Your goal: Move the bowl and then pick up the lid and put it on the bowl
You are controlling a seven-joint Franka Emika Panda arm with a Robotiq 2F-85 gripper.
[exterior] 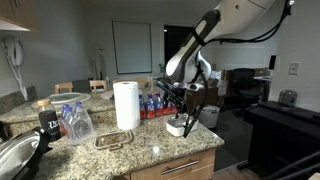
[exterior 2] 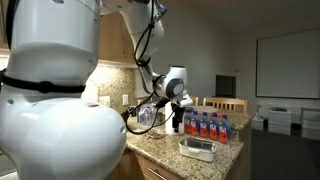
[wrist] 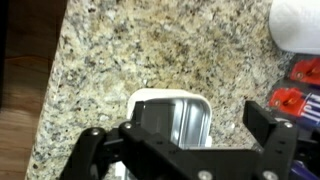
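The bowl (wrist: 192, 125) is a small whitish-clear rectangular container on the granite counter. It shows in both exterior views (exterior: 179, 128) (exterior 2: 198, 150), near the counter's edge. My gripper (wrist: 207, 120) is open and over it. One finger is over the bowl's inside and the other is outside its wall, but the jaws are still well above the bowl. The gripper also shows in both exterior views (exterior: 186, 108) (exterior 2: 178, 112). The lid (exterior: 113, 140) lies flat on the counter in front of the paper towel roll, apart from the bowl. It is out of the wrist view.
A paper towel roll (exterior: 126, 104) stands mid-counter; it also shows in the wrist view (wrist: 296, 24). A pack of water bottles (exterior: 152, 106) (exterior 2: 206, 127) stands just behind the bowl. A clear bag (exterior: 76, 123) and a large metal bowl (exterior: 14, 157) sit at the far end of the counter.
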